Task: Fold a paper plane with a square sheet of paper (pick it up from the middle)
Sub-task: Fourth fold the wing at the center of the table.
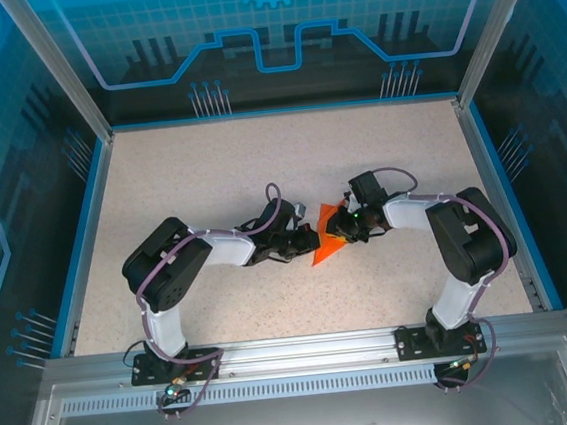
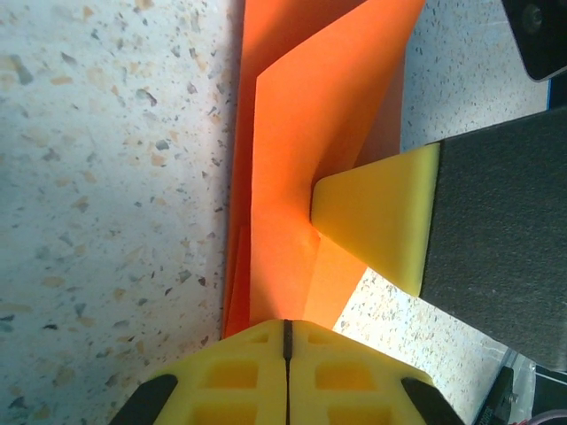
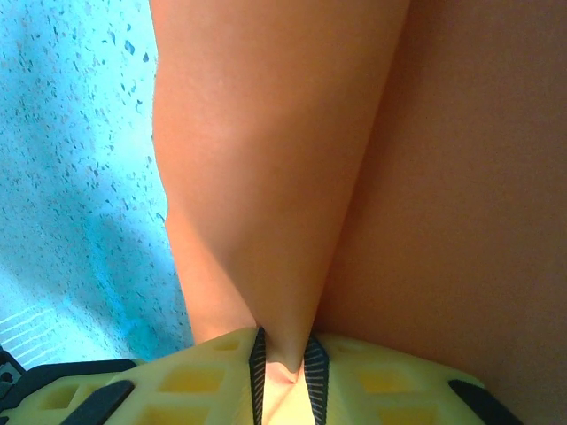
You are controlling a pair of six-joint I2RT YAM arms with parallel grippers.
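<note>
Left pincer (image 2: 288, 329): its yellow fingers are pressed flush, with only a hairline seam between them. The near end of the thin, bright orange square sheet of paper (image 2: 292, 133) runs right up to the tips. Whether an edge is nipped in that seam I cannot tell.
Right pincer (image 3: 283, 354): nearly closed, with its black pads on either side of a raised fold of the sheet, but not yet gripping the paper.
Paper's place: it lies creased into a narrow wedge directly ahead of the left pincer's tips, on the pale speckled tabletop (image 2: 106, 177). One layer stands up as a ridge. From above, it sits between the two pincers and pokes out below them.
Right finger (image 2: 381, 221): yellow-tipped and black-backed, it touches the sheet just ahead and to the right of the left tips.
Why held so: as I judge it, the right pincer is about to pinch the ridge to keep the fold upright and aligned. The closed left pincer serves as a blunt tool or anchor at the wedge's end — a crease being set, not a lift.
Left arm: the elbow is raised on its own side and the forearm reaches inward, with the wrist low to the table.
Right arm: a mirror of it — elbow out, forearm inward — so the two pincers meet almost tip to tip.
Stage: likely mid-fold, as no slim dart shape shows.
</note>
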